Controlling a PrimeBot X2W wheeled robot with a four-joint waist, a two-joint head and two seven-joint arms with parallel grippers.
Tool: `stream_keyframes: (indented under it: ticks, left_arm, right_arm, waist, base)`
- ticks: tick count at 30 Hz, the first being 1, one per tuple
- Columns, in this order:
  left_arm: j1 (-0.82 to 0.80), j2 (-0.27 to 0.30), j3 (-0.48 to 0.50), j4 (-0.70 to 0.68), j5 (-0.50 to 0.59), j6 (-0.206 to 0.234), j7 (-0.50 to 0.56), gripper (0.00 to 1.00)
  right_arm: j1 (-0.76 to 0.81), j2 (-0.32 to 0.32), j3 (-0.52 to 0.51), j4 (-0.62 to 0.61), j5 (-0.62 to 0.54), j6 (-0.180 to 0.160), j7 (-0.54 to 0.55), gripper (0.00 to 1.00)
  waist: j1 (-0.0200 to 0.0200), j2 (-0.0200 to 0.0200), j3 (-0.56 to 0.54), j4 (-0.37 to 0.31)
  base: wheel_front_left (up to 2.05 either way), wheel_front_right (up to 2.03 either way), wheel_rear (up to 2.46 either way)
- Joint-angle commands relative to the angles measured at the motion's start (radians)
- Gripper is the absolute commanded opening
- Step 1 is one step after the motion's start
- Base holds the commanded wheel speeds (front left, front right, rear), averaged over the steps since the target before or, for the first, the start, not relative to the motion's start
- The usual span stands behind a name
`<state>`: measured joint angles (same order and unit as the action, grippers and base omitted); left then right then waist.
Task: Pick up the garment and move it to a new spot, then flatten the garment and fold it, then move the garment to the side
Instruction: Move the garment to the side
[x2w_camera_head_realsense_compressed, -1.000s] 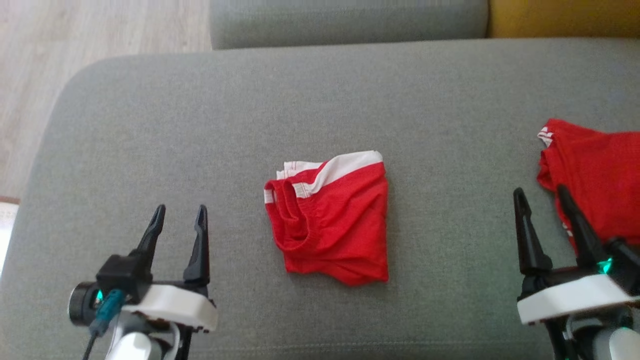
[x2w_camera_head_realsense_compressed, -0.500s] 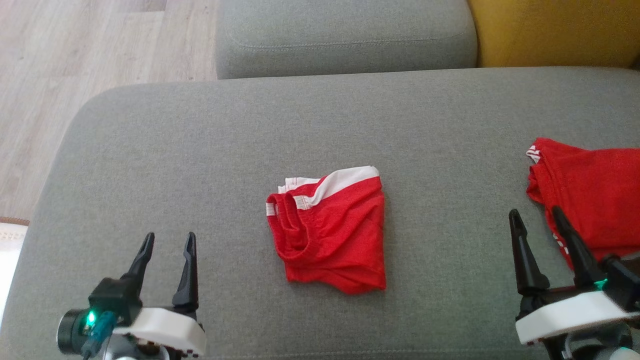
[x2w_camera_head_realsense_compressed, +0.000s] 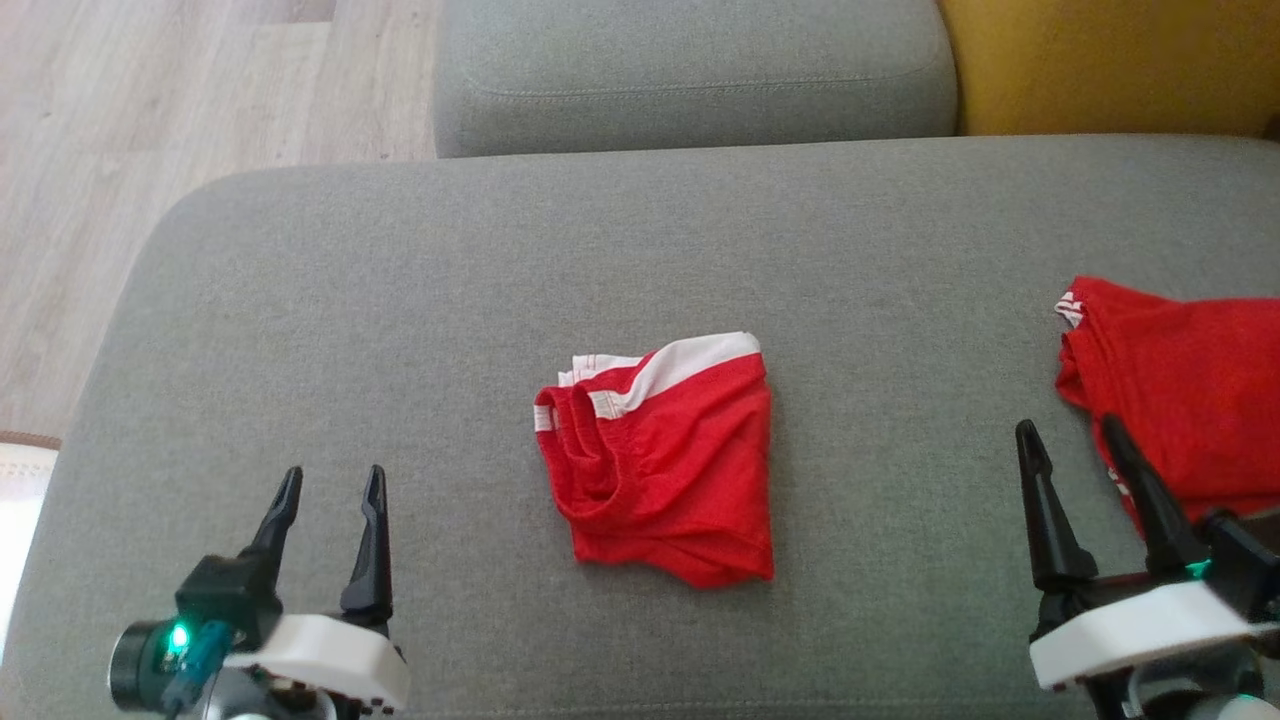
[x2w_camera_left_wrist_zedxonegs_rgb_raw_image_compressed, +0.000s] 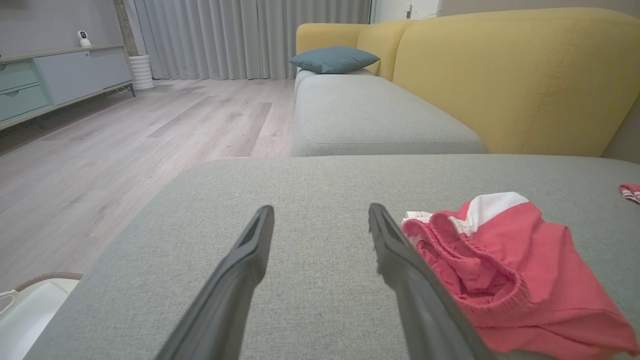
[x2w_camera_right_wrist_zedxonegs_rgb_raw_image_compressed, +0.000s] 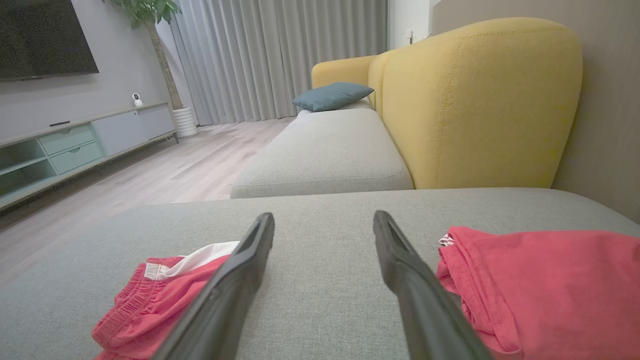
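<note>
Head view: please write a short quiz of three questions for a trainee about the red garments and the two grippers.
1. True or false: the left gripper holds the folded red garment.
2. What lies closest to the right gripper? A) the second red garment B) a blue pillow C) a white bin
3. Fill in: both garments lie on the grey ____.
Key: 1 false, the left gripper is open and apart from it; 2 A; 3 cushion.

Red garment (x2w_camera_head_realsense_compressed: 665, 470) with white bands, second red garment (x2w_camera_head_realsense_compressed: 1190, 390), grey cushion (x2w_camera_head_realsense_compressed: 400, 300), yellow sofa back (x2w_camera_head_realsense_compressed: 1100, 65)
</note>
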<state>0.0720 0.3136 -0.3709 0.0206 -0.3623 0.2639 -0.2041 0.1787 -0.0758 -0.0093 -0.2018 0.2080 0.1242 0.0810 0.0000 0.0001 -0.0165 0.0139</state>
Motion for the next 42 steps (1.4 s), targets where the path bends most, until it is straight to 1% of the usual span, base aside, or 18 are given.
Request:
stream_keyframes:
  ticks: [1, 5, 11, 14, 20, 21, 22, 23, 24, 25, 30, 34, 35, 36, 37, 42]
  left_arm:
    - [-0.049, 0.027, 0.041, -0.037, 0.008, 0.006, -0.001, 1.00]
    - [-0.060, 0.027, 0.037, -0.042, 0.013, 0.007, -0.005, 1.00]
    - [-0.097, 0.020, 0.026, -0.058, 0.028, 0.004, -0.015, 1.00]
    - [-0.136, 0.009, 0.015, -0.062, 0.036, -0.004, -0.022, 1.00]
    - [-0.229, -0.020, -0.008, -0.049, 0.054, -0.032, -0.040, 1.00]
    - [-0.241, -0.026, -0.009, -0.046, 0.056, -0.034, -0.043, 1.00]
    - [-0.261, -0.038, -0.013, -0.040, 0.060, -0.041, -0.048, 1.00]
    - [-0.270, -0.045, -0.015, -0.037, 0.063, -0.045, -0.050, 1.00]
    - [-0.270, -0.045, -0.015, -0.037, 0.063, -0.045, -0.050, 1.00]
    - [-0.285, -0.057, -0.022, -0.030, 0.068, -0.054, -0.053, 1.00]
    - [-0.307, -0.078, -0.026, -0.016, 0.079, -0.070, -0.057, 1.00]
    - [-0.314, -0.091, -0.020, -0.017, 0.089, -0.080, -0.057, 1.00]
    - [-0.315, -0.093, -0.018, -0.017, 0.092, -0.083, -0.057, 1.00]
    - [-0.316, -0.095, -0.015, -0.017, 0.095, -0.086, -0.057, 1.00]
    - [-0.316, -0.098, -0.013, -0.017, 0.098, -0.088, -0.057, 1.00]
    - [-0.310, -0.104, 0.002, -0.019, 0.112, -0.096, -0.057, 1.00]
  right_arm:
    - [-0.020, -0.005, 0.020, -0.035, -0.008, 0.007, 0.005, 1.00]
    - [-0.020, -0.005, 0.017, -0.031, -0.008, 0.007, 0.012, 1.00]
    - [-0.035, -0.018, 0.027, 0.007, -0.001, 0.007, 0.034, 1.00]
    - [-0.070, -0.023, 0.049, 0.046, 0.014, 0.007, 0.036, 1.00]
    - [-0.163, -0.034, 0.118, 0.142, 0.039, 0.007, 0.040, 1.00]
    - [-0.180, -0.035, 0.133, 0.165, 0.042, 0.007, 0.043, 1.00]
    - [-0.209, -0.034, 0.157, 0.219, 0.053, 0.007, 0.057, 1.00]
    - [-0.223, -0.032, 0.167, 0.244, 0.061, 0.007, 0.062, 1.00]
    - [-0.223, -0.032, 0.167, 0.244, 0.061, 0.007, 0.062, 1.00]
    - [-0.242, -0.029, 0.182, 0.292, 0.072, 0.007, 0.077, 1.00]
    - [-0.271, -0.025, 0.196, 0.390, 0.071, 0.007, 0.136, 1.00]
    - [-0.286, -0.016, 0.203, 0.438, 0.080, 0.007, 0.186, 1.00]
    - [-0.290, -0.014, 0.206, 0.445, 0.082, 0.007, 0.197, 0.66]
    - [-0.293, -0.013, 0.208, 0.447, 0.084, 0.007, 0.201, 0.21]
    - [-0.296, -0.012, 0.210, 0.446, 0.084, 0.007, 0.203, 0.00]
    - [-0.300, -0.031, 0.218, 0.408, 0.059, 0.007, 0.180, 0.00]
  waist:
    - [0.0000, -0.0001, 0.002, 0.002]
    - [0.0000, -0.0001, 0.008, 0.012]
    - [0.0000, -0.0001, 0.042, 0.047]
    - [0.0000, -0.0001, 0.079, 0.081]
    - [0.0000, -0.0001, 0.155, 0.162]
    - [0.0000, -0.0001, 0.164, 0.172]
    - [0.0000, -0.0001, 0.182, 0.193]
    - [0.0000, -0.0001, 0.189, 0.203]
    - [0.0000, -0.0001, 0.189, 0.203]
    - [0.0000, -0.0001, 0.199, 0.224]
    - [0.0000, -0.0001, 0.222, 0.251]
    - [0.0000, -0.0001, 0.232, 0.257]
    - [0.0000, -0.0001, 0.234, 0.257]
    - [0.0000, -0.0001, 0.235, 0.257]
    - [0.0000, -0.0001, 0.236, 0.255]
    - [0.0000, -0.0001, 0.231, 0.229]
  base:
    - [0.00, 0.00, 0.00]
    - [0.00, 0.00, 0.00]
    - [0.00, 0.00, 0.00]
    - [0.00, 0.00, 0.00]
    - [0.00, 0.00, 0.00]
    - [0.00, 0.00, 0.00]
    - [0.00, 0.00, 0.00]
    - [0.00, 0.00, 0.00]
    - [0.00, 0.00, 0.00]
    - [0.00, 0.00, 0.00]
    - [0.00, 0.00, 0.00]
    - [0.00, 0.00, 0.00]
    - [0.00, 0.00, 0.00]
    - [0.00, 0.00, 0.00]
    - [0.00, 0.00, 0.00]
    - [0.00, 0.00, 0.00]
